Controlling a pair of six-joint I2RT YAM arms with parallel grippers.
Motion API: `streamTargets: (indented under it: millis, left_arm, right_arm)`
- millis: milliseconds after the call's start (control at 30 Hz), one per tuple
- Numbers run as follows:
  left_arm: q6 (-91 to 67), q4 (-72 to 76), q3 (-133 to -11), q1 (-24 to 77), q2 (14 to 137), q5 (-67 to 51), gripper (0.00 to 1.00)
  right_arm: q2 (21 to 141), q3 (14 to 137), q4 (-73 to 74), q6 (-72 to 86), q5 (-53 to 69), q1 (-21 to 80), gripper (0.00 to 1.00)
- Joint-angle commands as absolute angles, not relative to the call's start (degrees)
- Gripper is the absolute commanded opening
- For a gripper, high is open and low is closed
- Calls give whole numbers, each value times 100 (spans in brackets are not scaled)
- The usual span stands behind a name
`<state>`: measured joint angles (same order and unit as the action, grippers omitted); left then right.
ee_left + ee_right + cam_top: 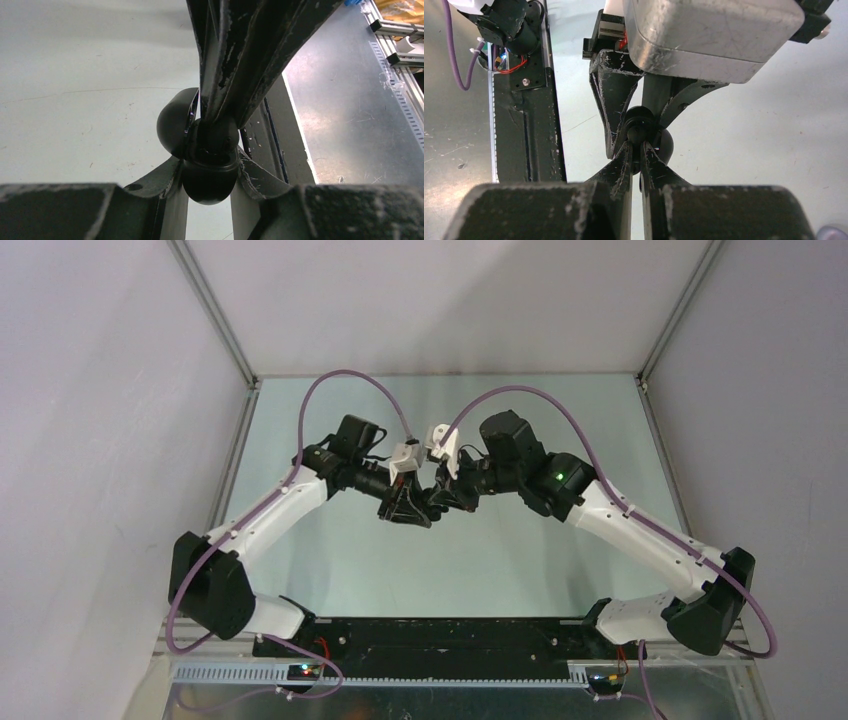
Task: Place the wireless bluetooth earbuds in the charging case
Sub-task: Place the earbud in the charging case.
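Clamped tight in the left gripper (210,167), above the table (330,550): the black charging case (207,189), lid (172,125) swung open. Pinched nearly closed in the right gripper (639,150), tip at the case's mouth: what looks like a small black earbud (639,132). Hold the case dead still. Press straight down into the socket, no twisting. Let go only once seated flush; probably prone to popping sideways if angled.

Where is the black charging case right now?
The case is at the table's middle, gripped in the left claw with its lid open; the right claw holds a black earbud at its opening.
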<state>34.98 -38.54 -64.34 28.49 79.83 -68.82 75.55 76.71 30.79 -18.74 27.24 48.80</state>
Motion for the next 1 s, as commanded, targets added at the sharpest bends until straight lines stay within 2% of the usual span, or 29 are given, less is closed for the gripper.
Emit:
streamTargets:
  millis: [0, 967]
  left_arm:
    - [3693, -3928, -6671, 2894, 7963, -7049, 1]
    - [3909, -4071, -6665, 3037, 7967, -6738, 1]
  right_arm:
    - [7576, 7688, 2836, -1936, 2666, 4922, 10]
    - [7496, 7630, 2793, -1918, 2395, 4974, 10]
